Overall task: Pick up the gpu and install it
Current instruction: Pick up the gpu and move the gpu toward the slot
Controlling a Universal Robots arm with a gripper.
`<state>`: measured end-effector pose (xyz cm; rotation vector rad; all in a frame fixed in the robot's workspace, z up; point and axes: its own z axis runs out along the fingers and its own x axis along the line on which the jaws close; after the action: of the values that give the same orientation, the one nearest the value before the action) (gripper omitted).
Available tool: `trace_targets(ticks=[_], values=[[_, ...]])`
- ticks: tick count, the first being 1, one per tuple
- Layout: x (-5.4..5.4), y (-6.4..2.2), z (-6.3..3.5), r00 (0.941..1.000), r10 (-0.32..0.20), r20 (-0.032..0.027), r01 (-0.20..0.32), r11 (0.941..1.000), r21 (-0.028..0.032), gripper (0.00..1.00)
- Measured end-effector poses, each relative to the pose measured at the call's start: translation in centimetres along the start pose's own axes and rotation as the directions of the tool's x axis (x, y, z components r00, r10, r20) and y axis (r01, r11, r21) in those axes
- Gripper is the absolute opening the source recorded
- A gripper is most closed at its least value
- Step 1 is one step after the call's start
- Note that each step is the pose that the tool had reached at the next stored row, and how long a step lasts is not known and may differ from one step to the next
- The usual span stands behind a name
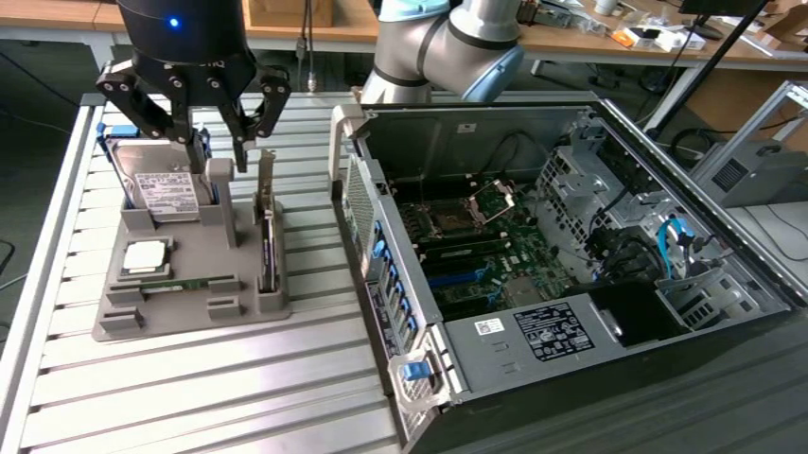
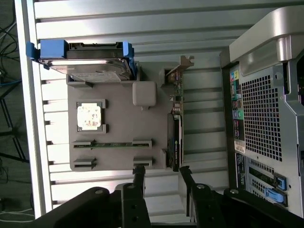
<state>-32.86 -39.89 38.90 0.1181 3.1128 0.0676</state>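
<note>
The gpu (image 1: 268,235) is a thin dark card standing on edge in the slot of the grey holder (image 1: 189,317) nearest the computer case. Its silvery bracket (image 1: 267,178) is at the far end. In the wrist view the gpu (image 2: 174,138) runs along the holder (image 2: 121,121) with the bracket (image 2: 183,65) beyond it. My gripper (image 1: 222,142) hangs above the holder's near part, open, with nothing between its fingers. It is just to the exterior view's left of the bracket, apart from the card. In the wrist view the gripper (image 2: 161,172) shows its two dark fingers (image 2: 138,176) spread.
A silver hard drive (image 1: 161,187) in a blue frame, a processor (image 1: 146,255) and a green memory stick (image 1: 189,284) share the holder. The open computer case (image 1: 543,246) lies to the exterior view's right, motherboard (image 1: 474,255) exposed. All rests on a slatted metal table (image 1: 215,388).
</note>
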Motion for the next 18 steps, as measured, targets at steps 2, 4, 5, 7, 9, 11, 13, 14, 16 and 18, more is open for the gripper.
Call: trace_targets(ticks=[2,4,5,7,9,11,13,14,16,18], values=[[0.0,0.0,0.0,1.0,0.0,0.0,0.0,1.0,0.0,0.42],[0.0,0.0,0.0,1.0,0.0,0.0,0.0,1.0,-0.0001,0.48],[0.0,0.0,0.0,1.0,0.0,0.0001,0.0,1.0,0.0,0.48],[0.0,0.0,0.0,1.0,0.0,0.0,0.0,1.0,0.0,0.48],[0.0,0.0,0.02,1.0,0.0,0.0,0.0,1.0,0.0001,0.48],[0.0,-0.01,0.1,1.0,0.0,0.0,0.0,1.0,0.0001,0.48],[-0.3,-0.02,0.58,1.0,0.0,-0.0001,0.0,1.0,0.001,0.48],[-0.3,-0.02,0.69,1.0,0.0,0.0,0.0,1.0,0.0011,0.48],[-0.4,-0.02,1.06,1.0,0.0,0.0,0.0,1.0,0.0016,0.48],[-0.4,-0.03,1.21,1.0,0.0,0.0,0.0,1.0,0.0016,0.48]])
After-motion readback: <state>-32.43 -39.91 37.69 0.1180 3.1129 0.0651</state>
